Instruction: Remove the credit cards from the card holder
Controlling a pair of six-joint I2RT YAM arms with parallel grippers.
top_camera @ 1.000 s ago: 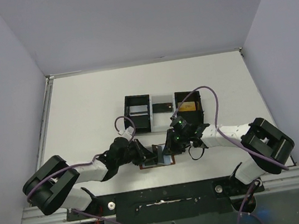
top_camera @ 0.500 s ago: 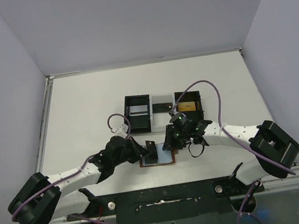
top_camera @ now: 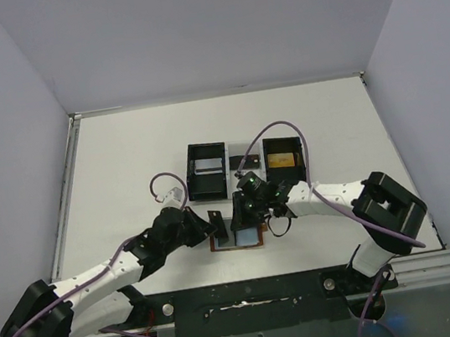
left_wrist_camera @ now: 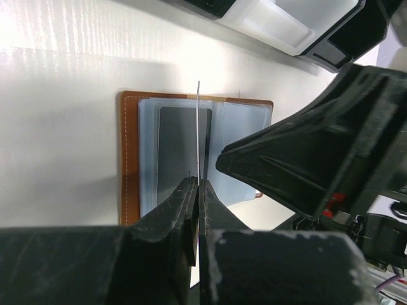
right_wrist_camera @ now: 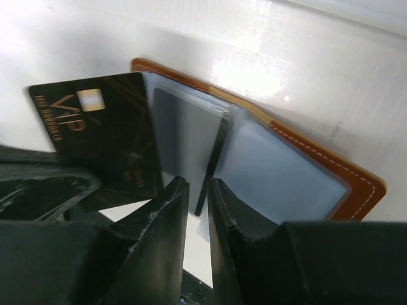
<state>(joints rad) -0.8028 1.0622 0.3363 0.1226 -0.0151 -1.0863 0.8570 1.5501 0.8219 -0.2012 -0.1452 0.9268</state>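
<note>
The brown leather card holder lies open on the table in front of both arms. Its blue-grey pockets show in the left wrist view, with a dark card in one pocket. My left gripper is shut on a black VIP card and holds it on edge above the holder's left half; that card is a thin line in the left wrist view. My right gripper is over the holder's middle, jaws slightly open and empty.
A black-and-white three-compartment tray stands just behind the holder. It holds a grey card on the left, a dark card in the middle and a gold card on the right. White walls enclose the table.
My left gripper has moved left and forward, lifting the black card clear above the holder. My right gripper has shifted left over the holder's middle.
</note>
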